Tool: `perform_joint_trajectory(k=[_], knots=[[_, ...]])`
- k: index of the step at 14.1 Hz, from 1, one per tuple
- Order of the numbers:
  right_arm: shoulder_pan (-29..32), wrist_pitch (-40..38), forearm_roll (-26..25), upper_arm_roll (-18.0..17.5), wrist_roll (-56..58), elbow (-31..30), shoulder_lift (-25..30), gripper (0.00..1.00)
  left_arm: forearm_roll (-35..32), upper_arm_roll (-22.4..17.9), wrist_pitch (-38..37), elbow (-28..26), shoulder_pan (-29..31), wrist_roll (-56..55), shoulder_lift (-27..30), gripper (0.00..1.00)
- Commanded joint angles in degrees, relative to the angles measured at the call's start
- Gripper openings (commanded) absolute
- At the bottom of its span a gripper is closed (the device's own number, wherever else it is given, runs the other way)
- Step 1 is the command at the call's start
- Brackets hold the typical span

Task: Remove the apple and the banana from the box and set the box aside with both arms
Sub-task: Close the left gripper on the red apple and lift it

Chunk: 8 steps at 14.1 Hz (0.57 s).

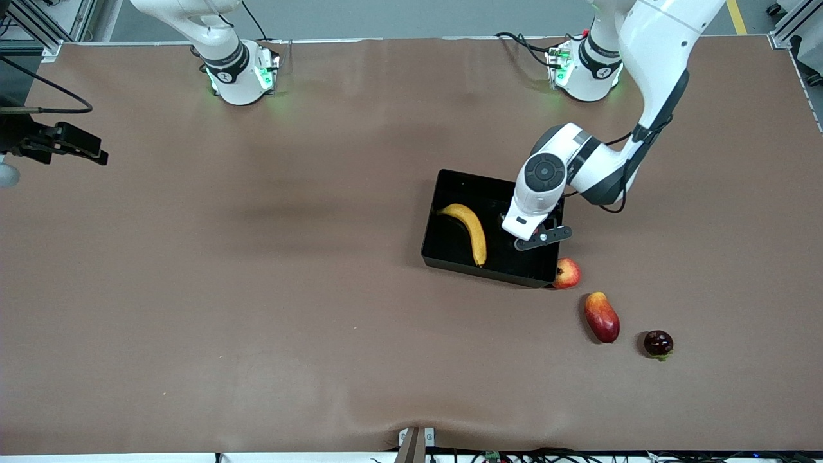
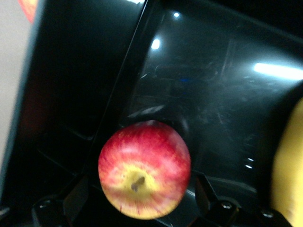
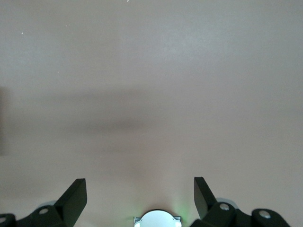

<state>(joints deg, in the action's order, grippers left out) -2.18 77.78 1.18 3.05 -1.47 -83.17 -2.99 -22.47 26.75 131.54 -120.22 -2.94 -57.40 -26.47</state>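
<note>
The black box (image 1: 450, 186) lies mid-table toward the left arm's end, with the yellow banana (image 1: 468, 230) in it. My left gripper (image 1: 543, 239) hangs over the box. In the left wrist view (image 2: 142, 203) its fingers (image 2: 75, 198) stand wide apart, and a red-yellow apple (image 2: 144, 170) sits between them without touching them, over the box floor (image 2: 213, 94). The banana's edge (image 2: 289, 165) shows beside it. A second apple (image 1: 567, 273) lies on the table against the box's corner. The mango (image 1: 602, 317) and the dark purple fruit (image 1: 658, 343) lie nearer the front camera. My right gripper (image 3: 139, 198) is open and empty, high over bare table.
The right arm waits near its base (image 1: 238, 71); that base (image 3: 156, 220) shows in the right wrist view. The left arm's base (image 1: 588, 71) is at the table's back edge. A black device (image 1: 58, 141) juts in at the right arm's end.
</note>
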Motion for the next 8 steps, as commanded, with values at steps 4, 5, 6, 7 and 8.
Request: perform_joint_trajectory(k=[4,5,6,7,8], knots=[[0.77,-0.61,0.14,-0.15,0.15,1.69,-0.70,1.00,-1.70,0.32,-0.93,2.17,0.65,-2.63,-0.17,0.07],[0.77,-0.61,0.05,-0.15,0.15,1.69,-0.70,1.00,-1.35,0.41,-4.06,3.84,0.30,-2.45,0.89,0.00],[0.77,-0.61,0.05,-0.07,0.15,1.78,-0.70,1.00,-1.17,1.19,-8.62,6.90,0.12,-2.54,1.51,0.00],[0.86,-0.61,0.05,-0.06,0.15,1.78,-0.70,1.00,-0.56,3.38,-13.63,10.76,0.56,-2.45,1.95,0.00],[0.86,-0.61,0.05,-0.06,0.15,1.87,-0.70,1.00,0.23,4.10,-18.03,15.06,0.74,-2.19,2.12,0.00]])
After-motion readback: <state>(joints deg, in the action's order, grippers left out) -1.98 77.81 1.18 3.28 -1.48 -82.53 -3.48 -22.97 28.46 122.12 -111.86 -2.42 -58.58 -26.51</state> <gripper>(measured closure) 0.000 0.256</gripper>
